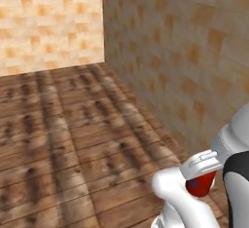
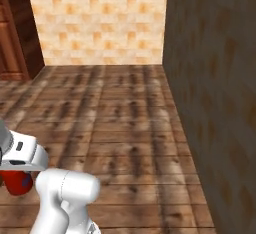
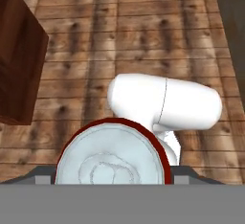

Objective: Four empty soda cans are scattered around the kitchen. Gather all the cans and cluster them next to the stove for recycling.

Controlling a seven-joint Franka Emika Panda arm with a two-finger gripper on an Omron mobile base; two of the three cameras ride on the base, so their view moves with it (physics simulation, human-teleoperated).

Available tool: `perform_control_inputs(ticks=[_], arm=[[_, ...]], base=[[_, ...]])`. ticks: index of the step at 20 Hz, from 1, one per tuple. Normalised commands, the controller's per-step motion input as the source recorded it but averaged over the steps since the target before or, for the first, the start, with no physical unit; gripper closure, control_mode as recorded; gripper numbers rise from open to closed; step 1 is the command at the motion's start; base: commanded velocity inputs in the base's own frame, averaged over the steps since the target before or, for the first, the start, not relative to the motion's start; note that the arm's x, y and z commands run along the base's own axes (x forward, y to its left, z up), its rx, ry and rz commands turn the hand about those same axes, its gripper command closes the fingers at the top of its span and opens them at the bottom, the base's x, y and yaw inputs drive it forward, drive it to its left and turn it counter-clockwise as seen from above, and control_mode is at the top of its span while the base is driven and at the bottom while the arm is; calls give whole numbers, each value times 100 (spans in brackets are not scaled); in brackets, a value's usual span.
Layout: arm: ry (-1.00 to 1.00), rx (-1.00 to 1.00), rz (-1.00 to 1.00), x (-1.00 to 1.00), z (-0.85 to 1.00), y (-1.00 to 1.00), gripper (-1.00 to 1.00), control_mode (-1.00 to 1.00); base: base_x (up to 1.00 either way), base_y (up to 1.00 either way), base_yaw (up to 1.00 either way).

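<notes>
- Left base view: the white arm rises at the lower right, folded low over the wooden floor (image 1: 73, 139). A red soda can (image 1: 200, 183) sits under the hand, just behind the rounded white elbow of the arm, with the pincer (image 1: 202, 173) around its upper part. The can hangs in the air above the floorboards, well apart from the tiled wall (image 1: 185, 51) on the right. A paler tiled wall closes the room at the far left.
- Right base view: the arm comes up from the lower left, and the same red can (image 2: 17, 182) shows at the left edge, tucked under the white and grey hand, with the pincer (image 2: 15, 170) on it. It is held clear of the plank floor (image 2: 130, 118). A dark tiled wall (image 2: 215, 78) runs along the right side, a light tiled wall stands at the far end, and a brown wooden cabinet (image 2: 12, 33) shows at the upper left.
- Hand view: the silver-grey top of the can (image 3: 110, 163), ringed by its red rim, lies close to the camera at the bottom middle, seen end on. The pincer (image 3: 111, 173) grips it from both sides, its grey fingers (image 3: 43, 173) flanking the rim at left and right, held apart by the width of the can. Beyond the can are a white joint of the arm and the floor (image 3: 143, 27), with a dark brown wooden cabinet (image 3: 19, 55) at the left edge.
</notes>
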Motion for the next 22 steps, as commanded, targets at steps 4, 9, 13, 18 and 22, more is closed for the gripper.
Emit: perform_control_inputs(ticks=[4,9,13,18,22], arm=[[0,0,0,0,0,0,100,100],[0,0,0,0,0,0,100,100],[0,0,0,0,0,0,100,100],[0,0,0,0,0,0,100,100],[0,0,0,0,0,0,100,100]], base=[[100,5,5],[100,40,0],[100,38,0],[100,29,0],[100,25,1]])
